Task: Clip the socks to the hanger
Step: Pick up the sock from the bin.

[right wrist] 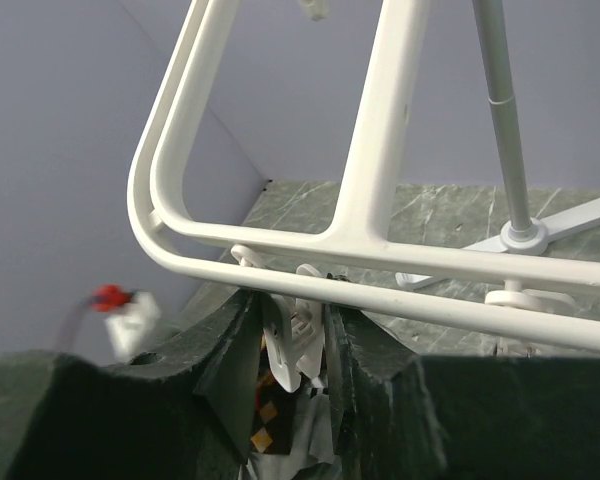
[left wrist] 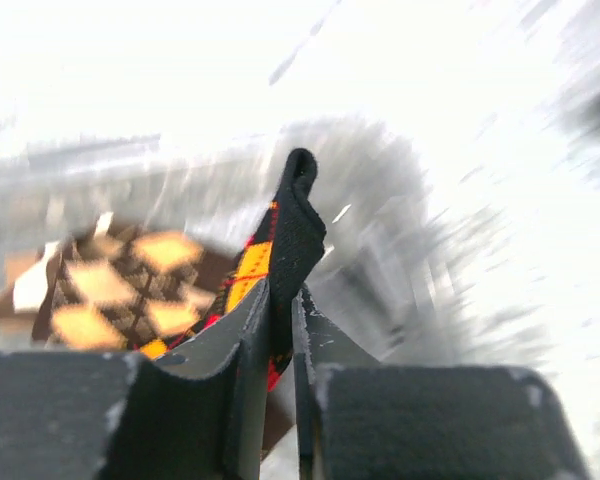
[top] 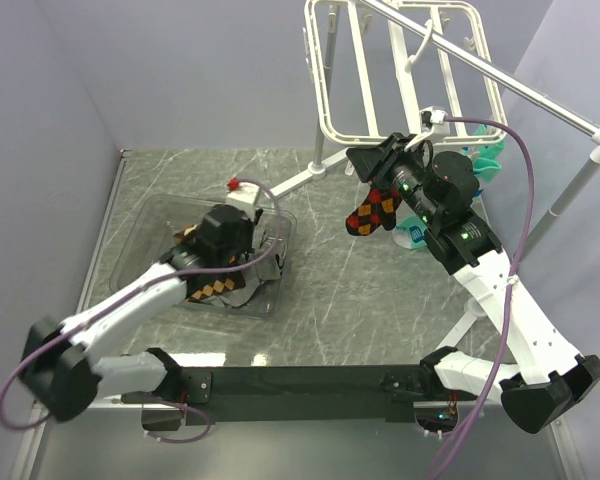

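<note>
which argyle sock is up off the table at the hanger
The argyle sock dangling below the hanger's near rail, beside the right gripper. The other argyle socks are down in the clear tray, except one pinched above it by the left gripper.

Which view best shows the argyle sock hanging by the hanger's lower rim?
Top external: the whole hanging argyle sock shows below the right gripper. Right wrist catches only a patch of diamonds between its fingers; left wrist shows a different sock.
</note>
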`<state>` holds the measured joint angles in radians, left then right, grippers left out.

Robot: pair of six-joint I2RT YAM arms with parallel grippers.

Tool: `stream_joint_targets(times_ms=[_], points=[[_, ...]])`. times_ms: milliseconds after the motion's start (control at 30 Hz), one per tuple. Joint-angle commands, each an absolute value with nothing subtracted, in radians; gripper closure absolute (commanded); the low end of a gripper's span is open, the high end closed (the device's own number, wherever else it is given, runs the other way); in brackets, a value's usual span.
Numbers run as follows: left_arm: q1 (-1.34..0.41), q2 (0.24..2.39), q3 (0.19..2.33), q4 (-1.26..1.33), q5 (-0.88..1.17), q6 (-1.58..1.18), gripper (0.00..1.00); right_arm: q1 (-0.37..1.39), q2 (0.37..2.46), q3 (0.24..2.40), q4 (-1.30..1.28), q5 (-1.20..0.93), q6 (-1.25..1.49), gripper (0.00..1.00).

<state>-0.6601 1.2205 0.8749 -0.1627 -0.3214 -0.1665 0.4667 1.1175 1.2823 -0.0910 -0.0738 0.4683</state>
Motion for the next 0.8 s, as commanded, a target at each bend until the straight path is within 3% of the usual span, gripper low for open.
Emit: stream_joint_targets(times_ms=[0,300,567,767], points=[[-0.655,1.083,0.841,-0.011,-0.178,-0.216,0.83,0.465,1.124,1.312,-0.049,-0.086,0.477,1.00],[-0.657,0.902,0.744,0.312,0.077,-0.313,0.99,0.463,1.140,1.319,-0.029,-0.126,0.503,1.00],[-0.736,1.075,0.856,0.367,0.126,-0.334,0.99,0.463,1.134,1.310,-0.037,-0.112,0.488,1.00],[-0.808,1.155,0.905,0.459,0.046,-0.382,0.99,0.463,1.144,1.305,-0.043,-0.091,0.462,1.00]])
